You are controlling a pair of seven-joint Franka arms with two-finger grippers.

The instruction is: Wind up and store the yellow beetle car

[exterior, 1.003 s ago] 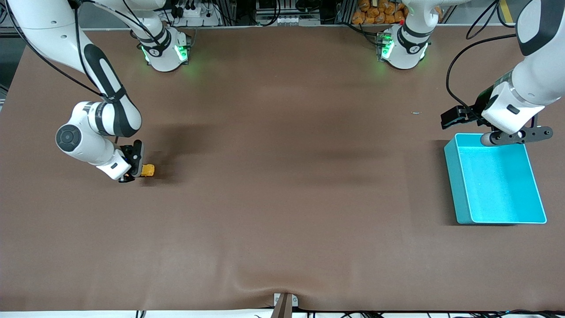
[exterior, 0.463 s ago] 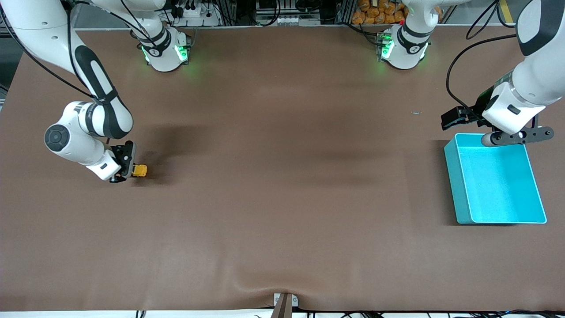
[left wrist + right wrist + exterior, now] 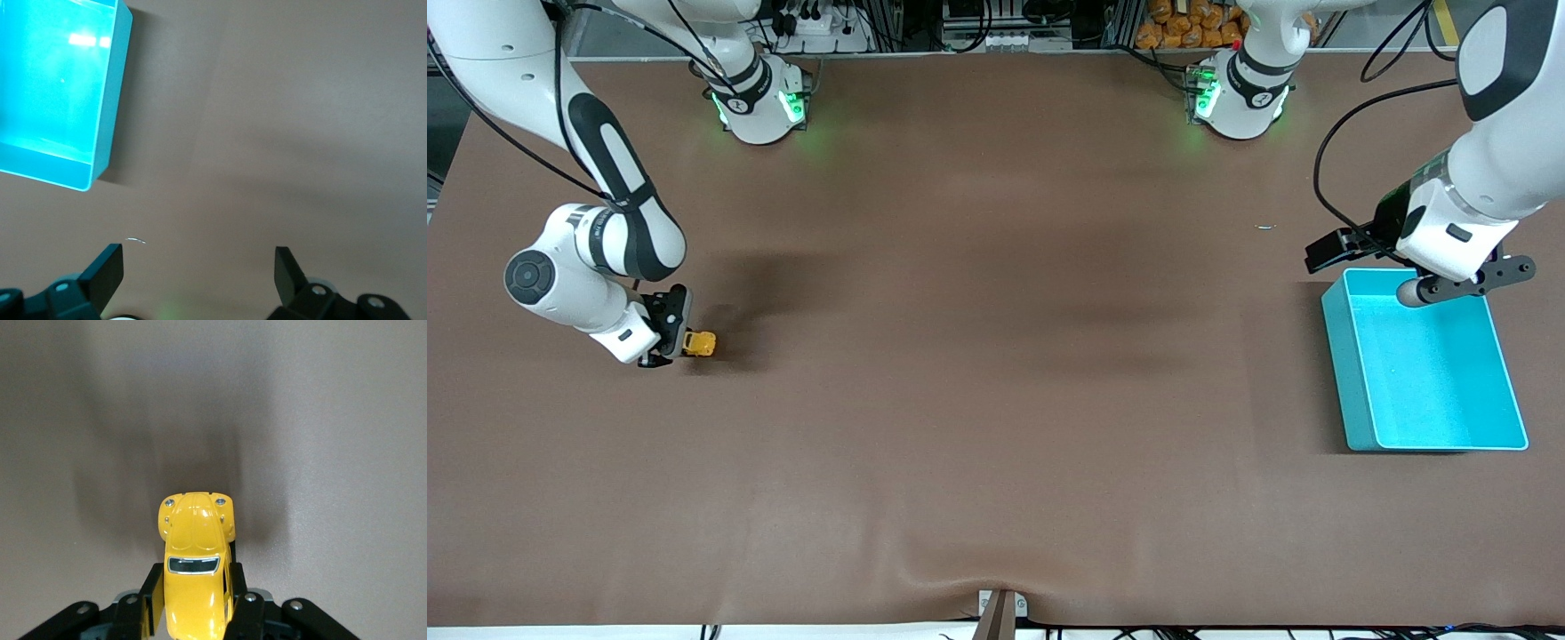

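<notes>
Right pincer (image 3: 679, 341) clenched on yellow beetle car (image 3: 700, 343), low at surface (image 3: 996, 356). Left pincer (image 3: 199, 275) released, waits over turquoise bin (image 3: 1352, 373) edge.

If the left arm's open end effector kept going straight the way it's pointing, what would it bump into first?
Most likely the bare brown table. The left end effector points down at the cloth, open and holding nothing. The turquoise bin sits off to one side of that line, though how far below is hard to judge.
</notes>
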